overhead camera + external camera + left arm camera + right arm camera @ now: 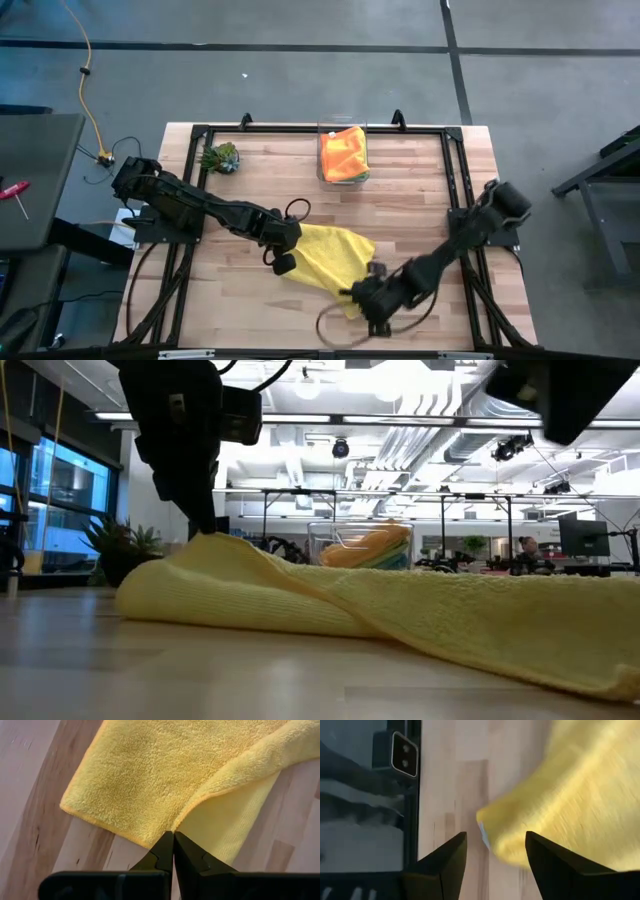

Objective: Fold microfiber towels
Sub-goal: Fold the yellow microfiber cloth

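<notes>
On the table [420,200], my left tool [173,839] is pinching the yellow towel's [325,258] edge; my right tool [496,844] is gaping beside its corner.

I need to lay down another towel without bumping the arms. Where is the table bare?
Bare wood lies on the table between the clear box and the right arm, and along the front left edge. The middle is crowded: the yellow towel lies there, the left gripper shut on its edge and the right gripper, open, at its near corner. The leafy clump fills the far left corner.
</notes>
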Action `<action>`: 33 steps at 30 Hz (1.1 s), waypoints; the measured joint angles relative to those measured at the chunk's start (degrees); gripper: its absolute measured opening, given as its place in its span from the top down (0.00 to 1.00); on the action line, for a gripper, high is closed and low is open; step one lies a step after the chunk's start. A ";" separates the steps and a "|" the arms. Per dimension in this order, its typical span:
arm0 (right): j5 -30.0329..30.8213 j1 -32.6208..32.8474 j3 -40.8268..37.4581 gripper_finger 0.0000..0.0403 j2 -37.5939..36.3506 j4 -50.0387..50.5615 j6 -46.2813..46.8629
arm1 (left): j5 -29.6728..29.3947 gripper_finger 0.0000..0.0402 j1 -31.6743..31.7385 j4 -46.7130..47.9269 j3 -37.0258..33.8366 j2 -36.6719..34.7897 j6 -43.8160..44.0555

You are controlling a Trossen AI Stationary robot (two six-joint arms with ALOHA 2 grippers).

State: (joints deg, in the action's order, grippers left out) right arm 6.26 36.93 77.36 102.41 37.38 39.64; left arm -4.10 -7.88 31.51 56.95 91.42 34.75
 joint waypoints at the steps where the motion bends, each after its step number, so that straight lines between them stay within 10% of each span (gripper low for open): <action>1: 0.91 0.41 1.88 0.52 2.28 0.10 -2.34 | 0.02 1.00 0.00 0.01 0.00 0.00 0.11; 14: 0.12 1.97 18.85 0.52 23.12 4.35 -11.21 | 1.36 1.00 0.00 0.09 0.00 0.00 -0.45; 33: -0.03 2.40 18.93 0.77 24.77 8.24 -3.50 | 1.99 1.00 -0.02 0.09 0.00 0.00 -1.04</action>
State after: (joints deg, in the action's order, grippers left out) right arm 6.23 39.33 96.29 127.18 45.62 36.14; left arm -2.11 -7.90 31.59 56.95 91.42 33.71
